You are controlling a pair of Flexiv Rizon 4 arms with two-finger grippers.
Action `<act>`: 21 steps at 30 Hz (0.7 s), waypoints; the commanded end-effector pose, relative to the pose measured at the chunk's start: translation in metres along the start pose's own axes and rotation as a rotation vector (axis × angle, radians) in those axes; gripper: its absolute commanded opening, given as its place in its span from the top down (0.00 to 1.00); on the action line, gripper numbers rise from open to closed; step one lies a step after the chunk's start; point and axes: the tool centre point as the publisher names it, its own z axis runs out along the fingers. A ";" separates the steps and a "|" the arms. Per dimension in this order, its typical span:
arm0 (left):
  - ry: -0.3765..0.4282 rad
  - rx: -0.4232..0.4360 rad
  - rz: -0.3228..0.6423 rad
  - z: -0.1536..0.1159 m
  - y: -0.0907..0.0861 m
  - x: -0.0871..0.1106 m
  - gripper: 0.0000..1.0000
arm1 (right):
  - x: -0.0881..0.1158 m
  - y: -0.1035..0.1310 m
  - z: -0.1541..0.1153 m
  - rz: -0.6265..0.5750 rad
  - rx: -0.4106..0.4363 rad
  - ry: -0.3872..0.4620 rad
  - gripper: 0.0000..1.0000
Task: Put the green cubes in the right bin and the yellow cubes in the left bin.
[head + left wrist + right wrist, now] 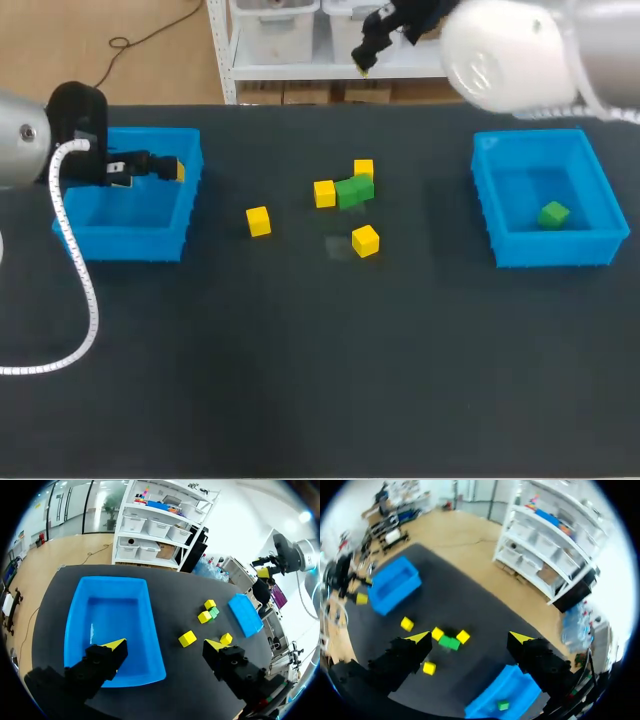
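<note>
The head camera looks down from behind on the whole tabletop [300, 400]. The left wrist camera sits close over the left bin [112, 615], facing the far edge. The right wrist camera hangs high by the far edge (the widest view). All three share the middle cubes [352, 190].
</note>
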 end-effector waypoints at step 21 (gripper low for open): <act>0.002 -0.007 -0.002 0.000 -0.001 -0.001 0.00 | 0.054 0.046 0.072 -1.441 -0.199 0.738 0.00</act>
